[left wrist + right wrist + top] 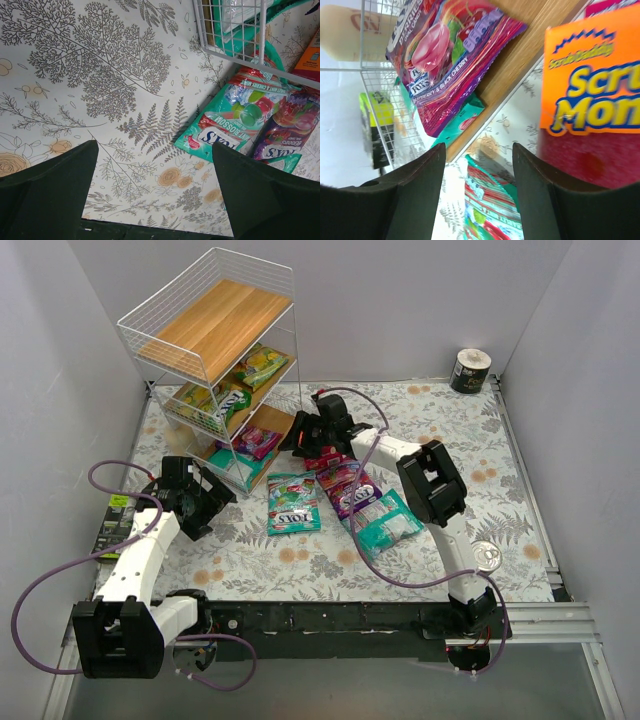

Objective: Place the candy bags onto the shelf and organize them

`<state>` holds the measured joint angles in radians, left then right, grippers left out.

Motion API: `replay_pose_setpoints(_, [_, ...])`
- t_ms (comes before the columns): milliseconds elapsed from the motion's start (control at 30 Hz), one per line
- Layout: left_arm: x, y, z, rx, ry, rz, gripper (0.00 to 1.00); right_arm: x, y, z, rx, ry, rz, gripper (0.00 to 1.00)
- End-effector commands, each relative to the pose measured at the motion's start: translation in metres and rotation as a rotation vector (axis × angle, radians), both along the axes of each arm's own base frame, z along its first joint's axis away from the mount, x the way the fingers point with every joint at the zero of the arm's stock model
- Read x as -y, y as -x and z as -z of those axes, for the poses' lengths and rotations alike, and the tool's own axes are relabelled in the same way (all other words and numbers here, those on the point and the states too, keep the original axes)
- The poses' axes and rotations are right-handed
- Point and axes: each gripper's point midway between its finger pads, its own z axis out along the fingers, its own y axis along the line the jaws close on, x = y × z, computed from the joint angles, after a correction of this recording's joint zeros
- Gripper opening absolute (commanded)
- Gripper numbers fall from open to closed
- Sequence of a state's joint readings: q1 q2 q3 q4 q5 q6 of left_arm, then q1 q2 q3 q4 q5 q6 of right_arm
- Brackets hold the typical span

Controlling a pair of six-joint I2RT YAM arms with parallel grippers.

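- shelved purple bag, on the wood tier of the shelf: we read "FOX'S" and "...BERRY & BLACK CHERRY".
- orange box, just beside the shelf: big yellow "Scru" over "Mon", both cut off by the frame edge. The small line above is blurred, looks like "Scrubdaddy".
- teal bag, lying in front of the shelf: "FOX'S" upside down, "& CHERRY MINT", and "...OSSOM".
- loose purple bag, touching the teal bag on the side away from the shelf: "FOX'S". We can't read the smaller print.
- Top view: "FOX'S" shows on these two bags. The rest is too small.

Top cam overlooks whole table; both wrist cams close-up, also catch shelf.
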<state>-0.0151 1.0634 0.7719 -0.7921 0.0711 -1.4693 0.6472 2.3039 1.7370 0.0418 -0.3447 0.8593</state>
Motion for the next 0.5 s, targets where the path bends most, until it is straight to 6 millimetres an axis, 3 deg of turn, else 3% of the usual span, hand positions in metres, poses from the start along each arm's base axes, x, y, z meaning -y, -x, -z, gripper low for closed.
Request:
replay_pose_setpoints(0, [0.000, 0.003, -0.001, 0.020, -0.003, 0.010, 0.98, 0.018, -0.013, -0.025, 0.132, 0.084, 0.006, 0.64])
replay_pose_setpoints(67, [0.000, 0.002, -0.003, 0.026, -0.004, 0.010, 0.98, 0.026, -0.026, -0.025, 0.168, 0.141, 0.035, 0.64])
replay_pose_setpoints(133, [0.000, 0.002, -0.003, 0.025, -0.006, 0.012, 0.98, 0.038, -0.032, -0.009, 0.217, 0.247, 0.011, 0.64])
replay_pose_setpoints(167, [0.000, 0.002, -0.003, 0.026, -0.006, 0.012, 0.98, 0.041, -0.042, -0.015, 0.263, 0.284, 0.019, 0.63])
replay_pose_setpoints(200, [0.000, 0.001, -0.003, 0.026, -0.008, 0.013, 0.98, 0.047, -0.041, -0.003, 0.257, 0.340, 0.006, 0.63])
replay_pose_setpoints(467, [0.001, 0.003, 0.001, 0.017, 0.002, 0.015, 0.98, 0.091, -0.067, 0.012, 0.378, 0.560, 0.075, 0.60])
